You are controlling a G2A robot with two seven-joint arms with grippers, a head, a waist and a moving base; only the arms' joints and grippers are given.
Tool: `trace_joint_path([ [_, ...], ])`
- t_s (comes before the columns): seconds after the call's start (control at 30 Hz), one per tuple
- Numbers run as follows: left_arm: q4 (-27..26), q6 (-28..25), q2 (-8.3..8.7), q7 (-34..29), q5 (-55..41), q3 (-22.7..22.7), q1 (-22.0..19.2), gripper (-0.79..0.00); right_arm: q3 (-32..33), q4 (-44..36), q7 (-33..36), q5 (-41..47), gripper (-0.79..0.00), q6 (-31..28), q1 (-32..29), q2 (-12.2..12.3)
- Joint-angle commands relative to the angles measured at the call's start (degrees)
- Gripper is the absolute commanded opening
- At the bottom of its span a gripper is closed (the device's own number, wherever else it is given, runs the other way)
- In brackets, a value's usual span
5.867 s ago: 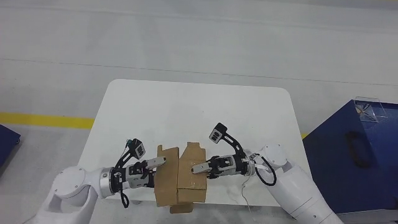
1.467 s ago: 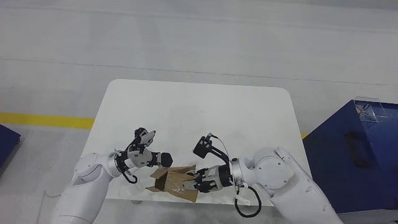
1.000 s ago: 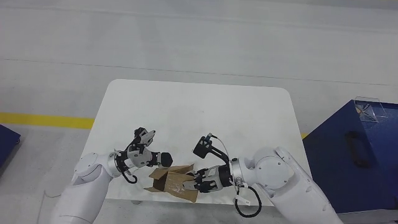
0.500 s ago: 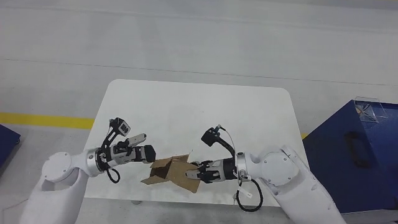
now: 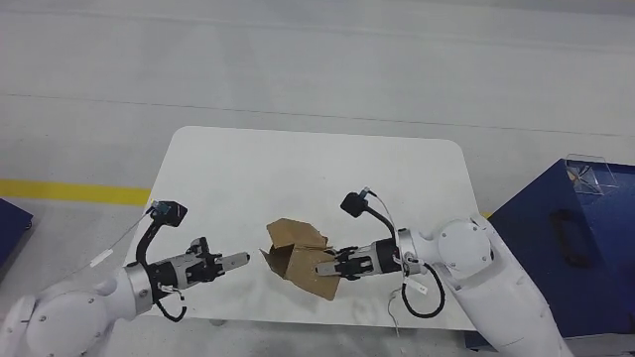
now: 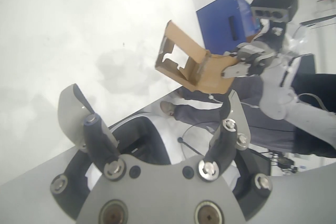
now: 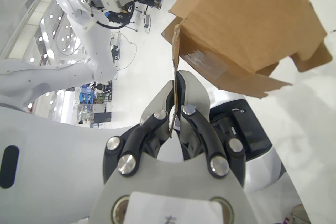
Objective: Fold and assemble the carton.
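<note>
Brown cardboard carton [image 5: 298, 248], half opened into a tube, sits tilted over the near-centre of the white tabletop [image 5: 298, 169], close to the near edge. From the left wrist view it looks lifted off the surface, but contact at its low corner can't be ruled out.

The right gripper [image 5: 325, 269] is on the carton's right side. Its fingers [image 7: 183, 83] are pinched tight on one thin flap [image 7: 176, 51] seen edge-on, with no other support. The left gripper [image 5: 238, 257] is to the left of the carton and well apart from it, fingers [image 6: 76, 101] spread wide with nothing between them. The carton's open end with loose cut flaps [image 6: 168, 57] faces the left gripper.

Risks, as judgement:
- The whole carton hangs from one flap. The weight could make it swing on the crease, or the flap could bend, tear or slide out of the pinch.
- If it slips, the nearby near edge means it could drop off the tabletop.
- The tube isn't locked. With only one side held, it could collapse back flat or skew.
- If the left gripper comes in, it could push the open end instead of catching a panel. That would crush the loose flaps inward or fold them the wrong way.
- A hard push from the left would also load the pinched flap and could twist the carton out of the right fingers.
</note>
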Motion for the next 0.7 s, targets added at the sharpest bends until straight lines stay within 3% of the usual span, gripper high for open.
trace_joint_path([
  [0.0, -1.2, 1.4, 0.09, 0.9, 4.7, 1.5, 0.8, 0.000, -0.7, 1.0, 1.7, 2.6, -0.785, -0.1, 1.0, -0.1],
  [0.23, -2.6, 3.4, 0.38, 0.3, 8.3, 4.2, 0.7, 0.000, -3.1, 2.4, 2.9, 4.7, -0.785, 0.2, 3.0, -0.4],
  [0.67, -0.1, 3.9, 1.08, -2.9, 8.8, 5.3, -1.8, 0.000, -5.0, 4.1, 2.3, 8.9, -0.785, -0.3, 4.4, -0.8],
])
